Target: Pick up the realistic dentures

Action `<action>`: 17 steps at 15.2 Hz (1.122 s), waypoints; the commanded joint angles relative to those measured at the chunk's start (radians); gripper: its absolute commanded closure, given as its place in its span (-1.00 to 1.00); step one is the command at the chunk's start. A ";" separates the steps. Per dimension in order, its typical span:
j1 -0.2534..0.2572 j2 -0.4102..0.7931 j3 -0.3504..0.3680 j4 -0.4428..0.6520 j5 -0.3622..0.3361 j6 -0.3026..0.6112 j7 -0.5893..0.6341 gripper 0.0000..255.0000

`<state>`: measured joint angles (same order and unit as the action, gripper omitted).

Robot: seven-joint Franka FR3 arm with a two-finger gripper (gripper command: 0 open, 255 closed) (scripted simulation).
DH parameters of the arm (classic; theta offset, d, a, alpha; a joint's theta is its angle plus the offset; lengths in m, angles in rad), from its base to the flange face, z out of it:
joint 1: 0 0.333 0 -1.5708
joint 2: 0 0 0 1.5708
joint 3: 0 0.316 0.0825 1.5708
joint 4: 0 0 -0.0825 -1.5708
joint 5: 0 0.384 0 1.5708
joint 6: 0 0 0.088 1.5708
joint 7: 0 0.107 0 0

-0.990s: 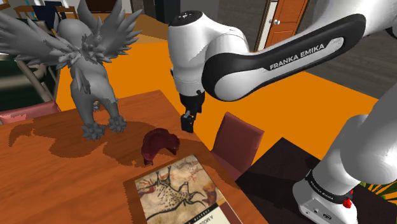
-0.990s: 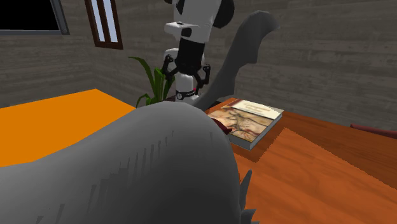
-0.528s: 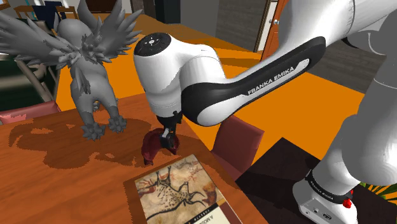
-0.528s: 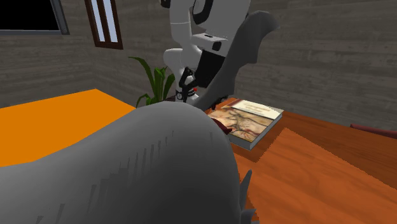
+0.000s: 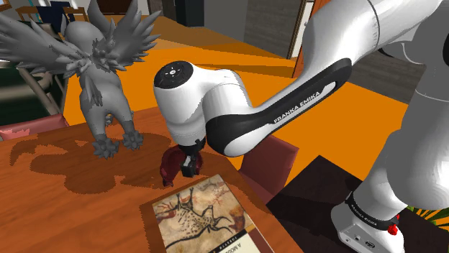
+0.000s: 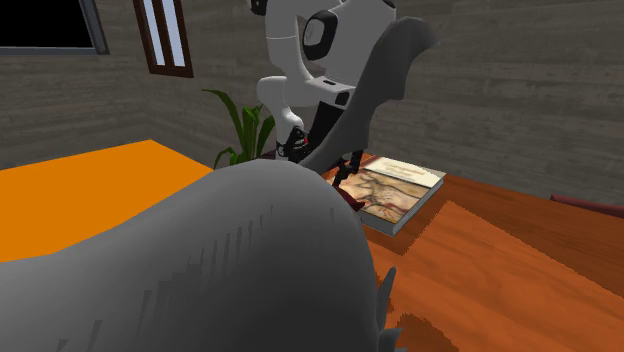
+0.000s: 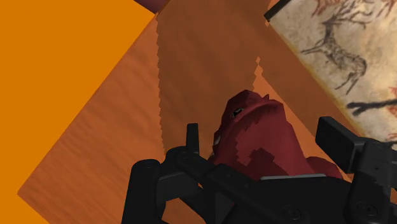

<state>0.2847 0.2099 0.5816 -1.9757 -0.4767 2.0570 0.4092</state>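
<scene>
The dark red dentures lie at the shoulder view's centre on the table, between the grey winged statue and the book. The gripper sits low over them. Its fingers are spread either side and clasp nothing.

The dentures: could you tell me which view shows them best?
The wrist view: the dark red dentures lie close up. The shoulder view has the arm covering part; in the second exterior view, the grey statue hides most.
</scene>
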 commanded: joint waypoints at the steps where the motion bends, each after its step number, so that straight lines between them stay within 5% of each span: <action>1: 0.001 0.003 -0.001 0.000 -0.003 0.003 0.003 1.00; 17: -0.006 -0.042 0.009 0.042 0.040 -0.067 -0.043 1.00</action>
<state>0.2792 0.1744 0.5896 -1.9408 -0.4422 2.0010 0.3727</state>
